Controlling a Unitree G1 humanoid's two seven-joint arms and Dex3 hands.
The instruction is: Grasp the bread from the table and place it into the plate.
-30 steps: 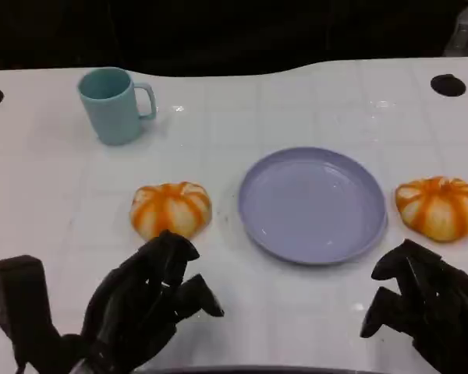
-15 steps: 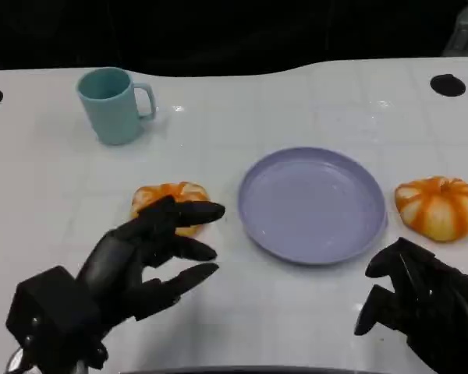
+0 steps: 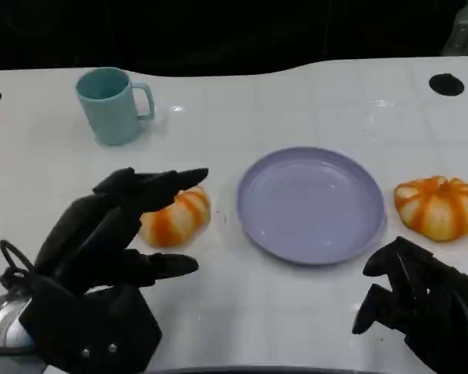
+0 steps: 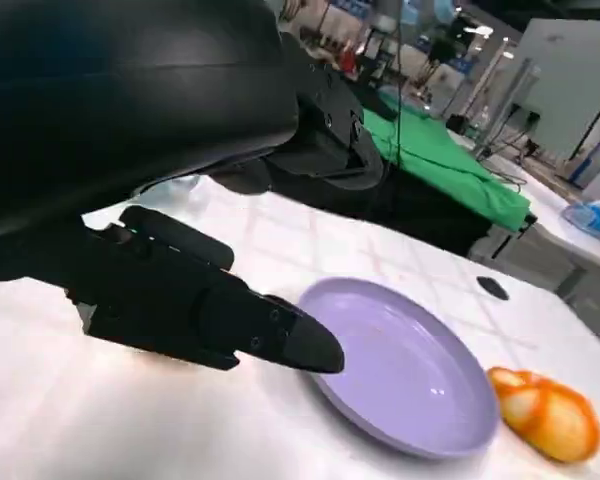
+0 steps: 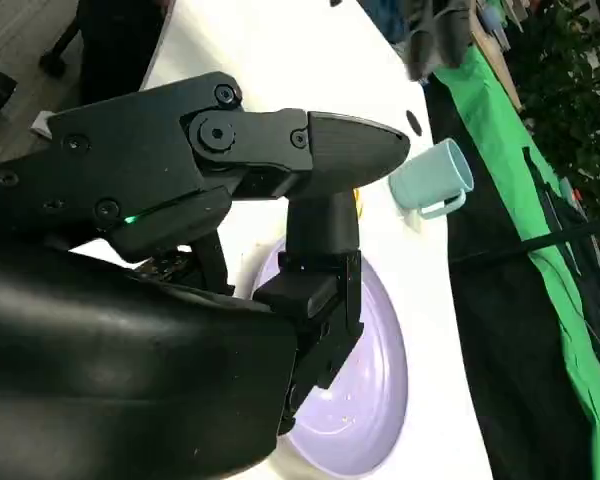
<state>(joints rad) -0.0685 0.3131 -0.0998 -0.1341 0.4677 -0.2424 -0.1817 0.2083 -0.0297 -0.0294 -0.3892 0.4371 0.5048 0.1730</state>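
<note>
Two orange-and-white striped breads lie on the white table. The left bread [image 3: 177,219] sits left of the lavender plate [image 3: 310,204], and the right bread [image 3: 437,206] sits at the plate's right. My left hand [image 3: 113,234] hovers over the left bread with its fingers spread, covering the bread's far-left part; whether it touches is unclear. It holds nothing. My right hand [image 3: 421,308] hovers near the right bread, with loosely bent fingers and nothing in them. The left wrist view shows the fingers [image 4: 230,320], the plate [image 4: 410,385] and the right bread [image 4: 545,425].
A teal mug [image 3: 111,105] stands at the back left, and also appears in the right wrist view as the mug [image 5: 430,180]. Black holes mark the table's far corners, one hole [image 3: 446,84] at the right. The plate [image 5: 370,400] holds nothing.
My left hand has reached forward over the left bread, its fingers spreading wide. The right hand has barely moved. Breads, plate and mug stay put.
</note>
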